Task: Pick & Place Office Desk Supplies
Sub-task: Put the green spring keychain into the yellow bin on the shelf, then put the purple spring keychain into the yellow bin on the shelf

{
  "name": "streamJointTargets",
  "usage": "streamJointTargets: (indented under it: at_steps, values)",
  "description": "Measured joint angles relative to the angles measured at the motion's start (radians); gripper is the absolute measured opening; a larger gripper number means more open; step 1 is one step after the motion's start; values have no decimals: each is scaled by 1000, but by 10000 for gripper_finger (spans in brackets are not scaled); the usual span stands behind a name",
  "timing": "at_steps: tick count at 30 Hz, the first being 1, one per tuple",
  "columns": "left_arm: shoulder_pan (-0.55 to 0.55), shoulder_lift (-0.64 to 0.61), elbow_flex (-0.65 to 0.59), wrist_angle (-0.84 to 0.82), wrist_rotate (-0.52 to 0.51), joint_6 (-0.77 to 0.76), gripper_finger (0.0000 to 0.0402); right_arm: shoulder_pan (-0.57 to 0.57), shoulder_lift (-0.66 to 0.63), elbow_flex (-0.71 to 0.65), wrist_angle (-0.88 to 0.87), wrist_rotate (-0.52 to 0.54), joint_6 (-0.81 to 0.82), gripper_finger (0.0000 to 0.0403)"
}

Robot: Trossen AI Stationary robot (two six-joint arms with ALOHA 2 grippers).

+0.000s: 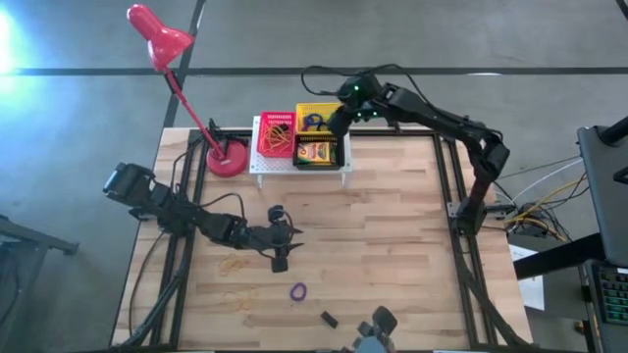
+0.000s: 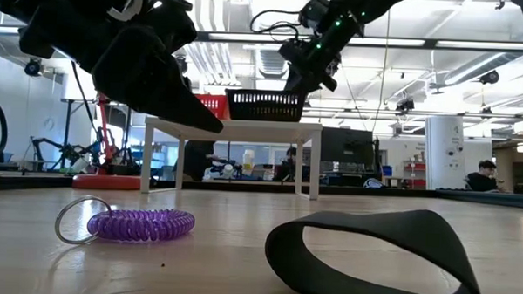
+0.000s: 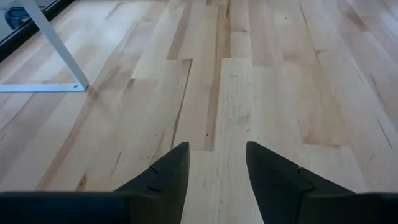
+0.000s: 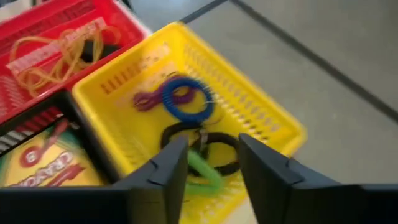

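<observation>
Baskets sat in a cluster on the white perforated rack (image 1: 299,167) at the far edge of the pale wooden butcher-block table (image 1: 392,245), and that was where I had my right gripper (image 4: 211,165), hanging over the yellow plastic basket (image 4: 261,118). Through the right wrist camera I saw its two dark fingers parted with nothing between them, and right under them a green elastic loop (image 4: 202,171) lay in the basket beside a black elastic loop (image 4: 214,149), with a blue coiled loop (image 4: 186,99) and a purple coiled loop (image 4: 149,99) further along the floor of the same basket. Next door, the red plastic basket (image 4: 56,37) held a tangle of thin tan rubber bands (image 4: 56,56), and a yellow-and-green crayon box (image 4: 43,165) lay flat in the black basket (image 4: 62,102) alongside. My left gripper (image 3: 214,165) hovered above bare table near the middle, jaws apart and holding nothing. On the near part of the table I still had work lying about: a purple coiled elastic wristband with a metal ring (image 2: 137,224), a wide black elastic band (image 2: 371,256) standing on its edge well apart from it, and more tan rubber bands on the wood (image 1: 235,265) on the left side. A red desk lamp (image 1: 182,69) stood just beside the rack.
</observation>
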Motion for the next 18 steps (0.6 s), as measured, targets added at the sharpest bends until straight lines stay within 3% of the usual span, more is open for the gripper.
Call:
streamJointTargets:
  at_steps: [5, 9, 12, 18]
  values:
    - [0, 0, 0, 0, 1, -2, 161, 26, -62, -12, 2, 26, -16, 182]
    - [0, 0, 0, 0, 2, -11, 161, 141, -141, -77, 3, 26, -58, 190]
    - [-6, 0, 0, 0, 2, -41, 161, 284, -217, -177, 18, 81, -72, 188]
    - [-49, 0, 0, 1, 34, -51, 161, 663, -341, -486, 176, 360, 2, 175]
